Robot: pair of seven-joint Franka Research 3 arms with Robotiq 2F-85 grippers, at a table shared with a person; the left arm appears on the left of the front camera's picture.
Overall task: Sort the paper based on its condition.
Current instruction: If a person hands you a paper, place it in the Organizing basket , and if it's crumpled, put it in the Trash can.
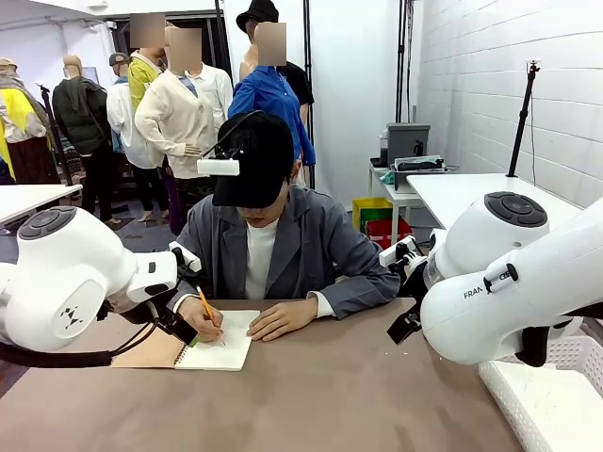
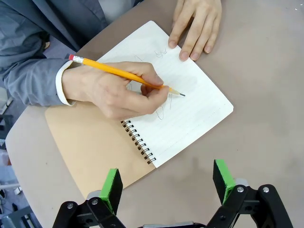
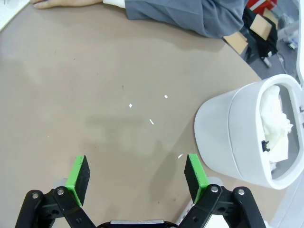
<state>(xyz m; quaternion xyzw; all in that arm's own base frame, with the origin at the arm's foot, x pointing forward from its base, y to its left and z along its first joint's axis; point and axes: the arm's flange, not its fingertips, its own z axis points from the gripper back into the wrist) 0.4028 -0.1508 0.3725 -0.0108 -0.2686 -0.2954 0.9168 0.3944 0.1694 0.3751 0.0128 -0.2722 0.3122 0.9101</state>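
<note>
Table [image 1: 330, 395] bears the notebook [image 2: 90, 142]; its page [image 2: 194, 114] lies just ahead of the left gripper [image 2: 167, 171], whose jaws are wide and empty. Right gripper [image 3: 137, 159], likewise wide and empty, hangs well apart from the notebook, beside crumpled paper [image 3: 278, 118] in a bin [image 3: 223, 128].

White paper [image 3: 278, 121], white bin [image 3: 223, 128], tan notebook cover [image 2: 90, 147], yellow pencil [image 2: 118, 72], grey sleeve [image 2: 28, 71].

Counted one counter [image 3: 71, 71], one spiral notebook [image 2: 185, 118], one yellow pencil [image 2: 114, 71], one white bin [image 3: 228, 137] and one white lattice basket [image 1: 546, 400]. Tallied two hands of the person: writing hand [image 2: 111, 92], flat hand [image 2: 195, 26]. Tallied two grippers too: left gripper [image 2: 167, 178], right gripper [image 3: 137, 171]. Made out four tiny white scraps [image 3: 130, 105]. Saw crumpled paper [image 3: 278, 128] in the bin, too bunched to count.
</note>
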